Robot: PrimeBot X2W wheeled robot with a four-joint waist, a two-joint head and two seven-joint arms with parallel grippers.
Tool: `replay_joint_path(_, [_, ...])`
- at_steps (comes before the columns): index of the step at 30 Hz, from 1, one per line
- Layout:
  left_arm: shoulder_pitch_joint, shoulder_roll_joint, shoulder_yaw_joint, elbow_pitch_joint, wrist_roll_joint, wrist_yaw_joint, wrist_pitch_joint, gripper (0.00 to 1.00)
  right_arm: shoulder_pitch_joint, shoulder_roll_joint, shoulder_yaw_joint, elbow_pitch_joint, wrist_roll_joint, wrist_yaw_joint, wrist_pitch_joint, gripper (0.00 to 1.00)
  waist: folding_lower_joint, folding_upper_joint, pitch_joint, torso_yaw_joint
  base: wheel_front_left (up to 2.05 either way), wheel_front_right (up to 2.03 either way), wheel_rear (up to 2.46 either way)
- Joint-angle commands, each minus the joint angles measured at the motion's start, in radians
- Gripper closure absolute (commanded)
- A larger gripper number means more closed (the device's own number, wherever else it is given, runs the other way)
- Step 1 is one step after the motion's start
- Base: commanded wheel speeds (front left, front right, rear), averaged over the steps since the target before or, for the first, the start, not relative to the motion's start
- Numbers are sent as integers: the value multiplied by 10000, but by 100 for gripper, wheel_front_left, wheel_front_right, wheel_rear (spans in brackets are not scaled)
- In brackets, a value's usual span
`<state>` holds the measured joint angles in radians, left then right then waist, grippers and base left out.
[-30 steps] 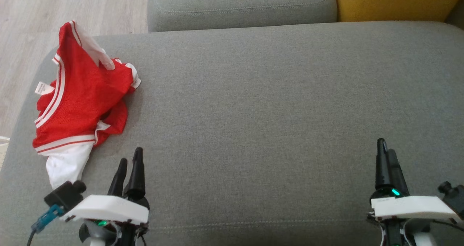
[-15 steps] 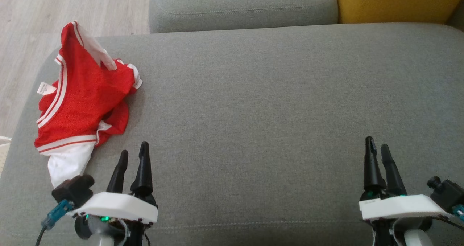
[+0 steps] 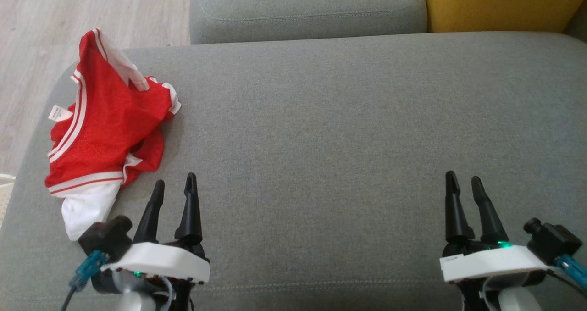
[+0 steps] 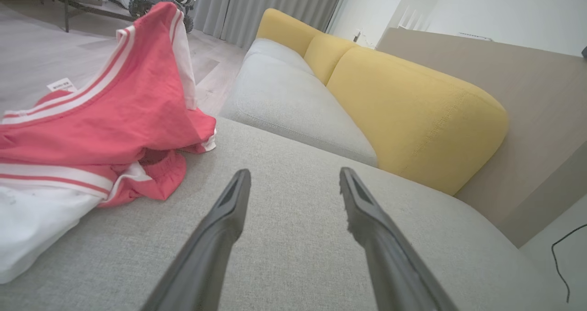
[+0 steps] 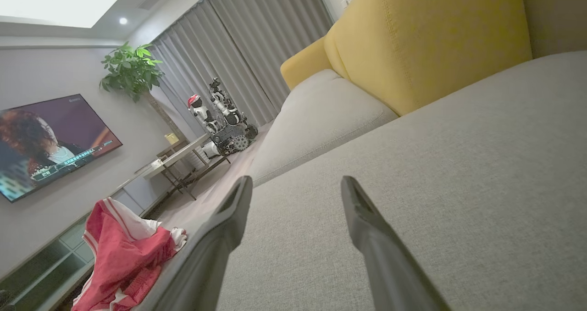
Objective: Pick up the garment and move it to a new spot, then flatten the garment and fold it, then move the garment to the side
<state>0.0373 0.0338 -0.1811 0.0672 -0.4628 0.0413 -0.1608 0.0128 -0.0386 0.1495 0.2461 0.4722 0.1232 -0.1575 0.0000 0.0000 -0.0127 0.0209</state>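
The garment (image 3: 107,123) is a red jersey with white stripes and a white lining, lying crumpled at the left end of the grey sofa seat (image 3: 321,132). It also fills the left of the left wrist view as the garment (image 4: 91,118), and sits far left in the right wrist view as the garment (image 5: 124,256). My left gripper (image 3: 174,187) hovers open over bare seat just right of the garment's near edge, with nothing between its fingers. My right gripper (image 3: 462,182) stands open and empty over the seat's right side.
A second grey seat cushion (image 3: 307,8) lies behind, with yellow back cushions (image 3: 500,3) to its right. Wooden floor (image 3: 36,36) drops off past the seat's left edge. A television (image 5: 46,141), a plant (image 5: 130,68) and another robot (image 5: 220,113) stand across the room.
Both grippers have turned so their fingers now show spread apart, and both have slid inward toward the seat's middle. The garment lies as before; the head view has shifted slightly.
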Motion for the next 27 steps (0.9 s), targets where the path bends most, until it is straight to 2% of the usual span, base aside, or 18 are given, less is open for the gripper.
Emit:
replay_joint_path(1, [-449, 120, 157, -468, 383, 75, -140, 0, -466, -95, 302, -427, -435, 57, -172, 0, 0, 0, -8, -3, 0, 0, 0])
replay_joint_path(27, [-455, 158, -474, -1052, 3670, 668, -900, 0, -490, -113, 1112, -754, -3567, 73, -933, 0, 0, 0, -39, 22, 0, 0, 0])
